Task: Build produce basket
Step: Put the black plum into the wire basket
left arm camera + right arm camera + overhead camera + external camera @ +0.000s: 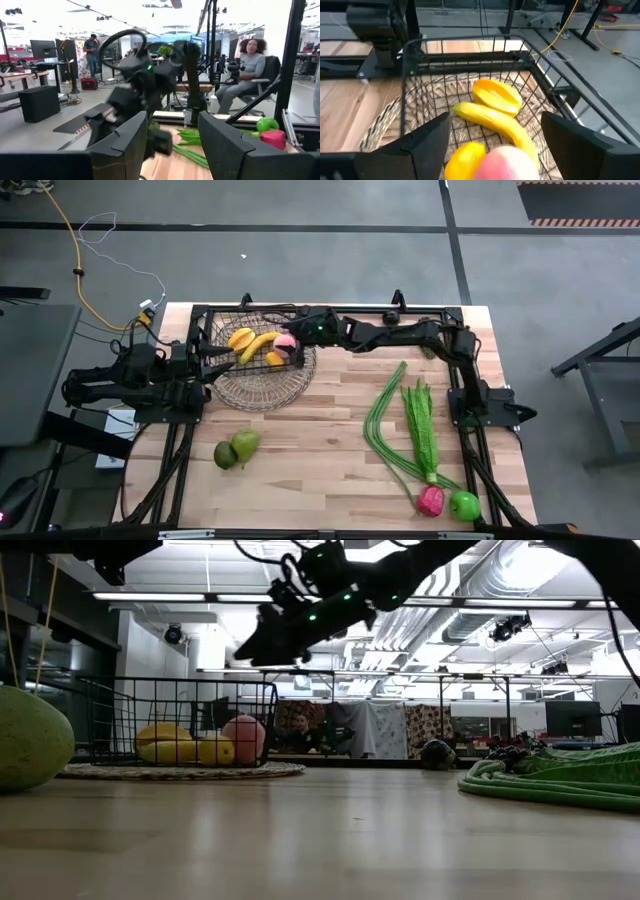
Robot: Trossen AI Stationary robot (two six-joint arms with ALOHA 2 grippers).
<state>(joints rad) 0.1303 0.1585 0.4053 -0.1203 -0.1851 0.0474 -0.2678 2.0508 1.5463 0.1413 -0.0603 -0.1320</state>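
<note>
Peach [507, 162] sits in the basket [470, 45] directly beneath the spread right claw [492, 145]; remaining produce lies behind it.

The basket [262, 350] is black wire mesh, on a pale tan woven mat [262, 385]. In it lie a yellow banana [495, 122], an orange-yellow fruit [496, 96], a yellow lemon [465, 159] and a pink peach [510, 162]. The table [320, 450] is light wood in plank stripes. On it are a dark green avocado, a lighter green pear, long green beans [385, 425], leafy greens [420, 425], a red-pink pepper [431, 500] and a bright green apple [464, 504]. Both arms are black; the right claw [295, 345] is dark.
</note>
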